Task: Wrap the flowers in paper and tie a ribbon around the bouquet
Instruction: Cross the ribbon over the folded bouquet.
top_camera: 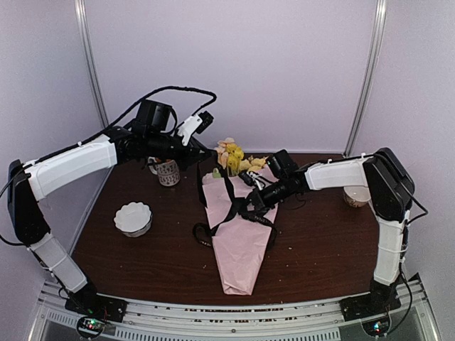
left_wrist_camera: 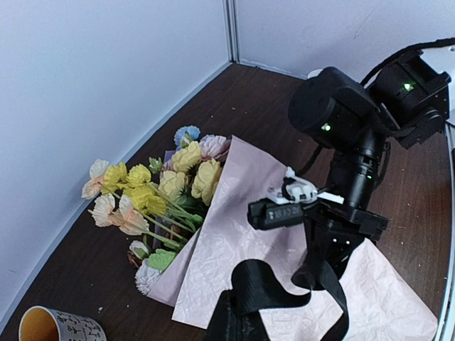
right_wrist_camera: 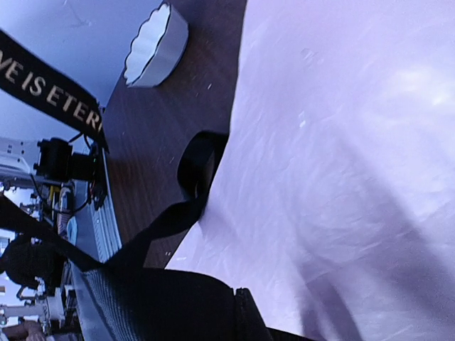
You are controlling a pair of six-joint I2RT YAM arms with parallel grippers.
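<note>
The bouquet lies along the middle of the table. Its pink paper (top_camera: 240,241) forms a cone that tapers toward the arms. The flowers (top_camera: 237,158), yellow and peach, stick out of the far end. The black ribbon (top_camera: 226,207) crosses the cone and loops onto the table at its left. My left gripper (top_camera: 205,154) is shut on one strand and holds it up beside the blooms. My right gripper (top_camera: 250,206) is shut on the ribbon low over the cone. In the left wrist view the ribbon (left_wrist_camera: 281,280) curls out of my shut left gripper (left_wrist_camera: 238,318) toward the right gripper (left_wrist_camera: 334,245). In the right wrist view, the right gripper (right_wrist_camera: 238,307) pinches the ribbon (right_wrist_camera: 153,298) over the paper (right_wrist_camera: 341,156).
A patterned mug (top_camera: 168,172) stands behind the left gripper, near the flowers. A white scalloped bowl (top_camera: 133,218) sits at the left of the table, and a small cup (top_camera: 355,196) at the right edge by the right arm. White walls close in the back and sides.
</note>
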